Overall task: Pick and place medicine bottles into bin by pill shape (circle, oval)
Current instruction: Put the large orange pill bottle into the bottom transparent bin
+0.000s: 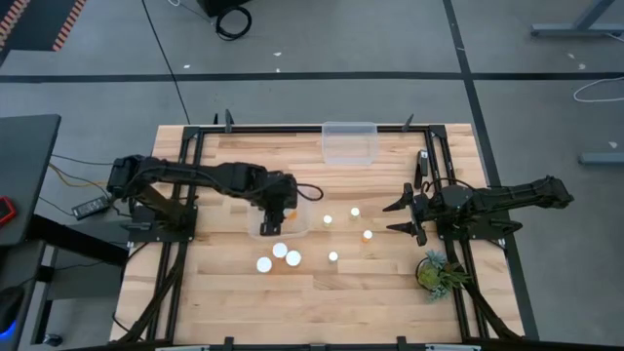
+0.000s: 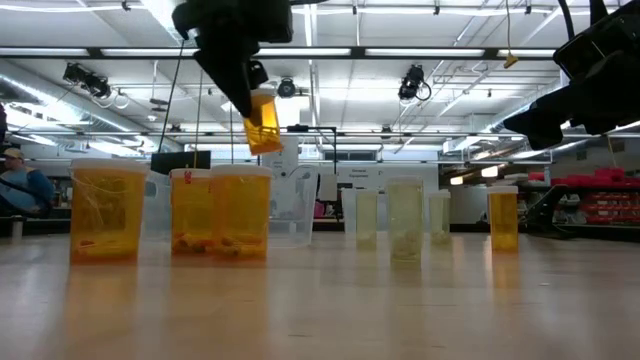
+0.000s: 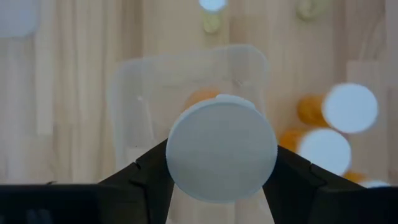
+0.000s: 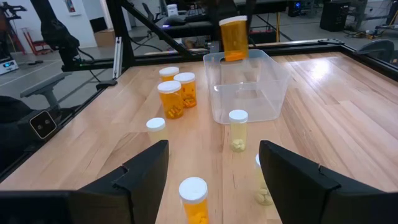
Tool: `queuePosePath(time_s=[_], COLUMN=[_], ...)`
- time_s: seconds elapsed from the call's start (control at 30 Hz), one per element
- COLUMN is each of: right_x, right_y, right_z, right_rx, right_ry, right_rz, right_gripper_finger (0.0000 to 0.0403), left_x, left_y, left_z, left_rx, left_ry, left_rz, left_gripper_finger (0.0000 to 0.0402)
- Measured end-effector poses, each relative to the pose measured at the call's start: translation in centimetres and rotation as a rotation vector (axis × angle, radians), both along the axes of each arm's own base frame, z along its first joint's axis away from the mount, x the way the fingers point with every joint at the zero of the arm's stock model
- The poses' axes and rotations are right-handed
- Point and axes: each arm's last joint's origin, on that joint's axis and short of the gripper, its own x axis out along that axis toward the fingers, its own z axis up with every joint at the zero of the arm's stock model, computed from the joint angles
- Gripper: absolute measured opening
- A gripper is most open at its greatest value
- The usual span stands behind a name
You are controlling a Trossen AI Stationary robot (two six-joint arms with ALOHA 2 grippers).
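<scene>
Left gripper [image 2: 255, 105] was seen pinching an amber medicine bottle [image 2: 263, 118] above the clear bin [image 4: 249, 87], frame centre. Light, rigid, slick plastic was judged best gripped mid-body. Right gripper [image 1: 403, 216] was spread, idle.

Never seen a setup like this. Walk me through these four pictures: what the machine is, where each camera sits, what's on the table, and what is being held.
This is a two-armed robot at a wooden table. One camera looks straight down, one sits at table-top height, and one rides on each wrist. The left gripper is shut on a medicine bottle, holding it in the air above a clear bin near the middle of the table; its white cap fills the left wrist view. The right gripper waits open at the right side. Other bottles stand on the wood, a second clear bin sits at the far edge, and a small green plant is at the right.
</scene>
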Motion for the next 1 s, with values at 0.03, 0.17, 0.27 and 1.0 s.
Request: queuePosePath(time_s=[0.03,0.17,0.27,1.0], right_x=[0.0,0.0,0.0,0.0], right_y=[0.0,0.0,0.0,0.0], right_z=[0.0,0.0,0.0,0.0], right_rx=[0.000,0.000,0.000,0.000], right_ry=[0.000,0.000,0.000,0.000], right_rz=[0.000,0.000,0.000,0.000], right_gripper_finger=[0.0257,0.0257,0.0257,0.0257], left_x=[0.1,0.4,0.3,-0.3], left_y=[0.2,1.1,1.7,3.6], left_z=[0.0,-0.3,-1.2,-5.7], left_rx=[0.003,0.019,0.027,-0.029], left_ry=[-0.006,-0.050,-0.050,-0.120], left_rz=[0.000,0.013,0.017,0.193], left_gripper_finger=[0.0207,0.0215,0.0216,0.0210])
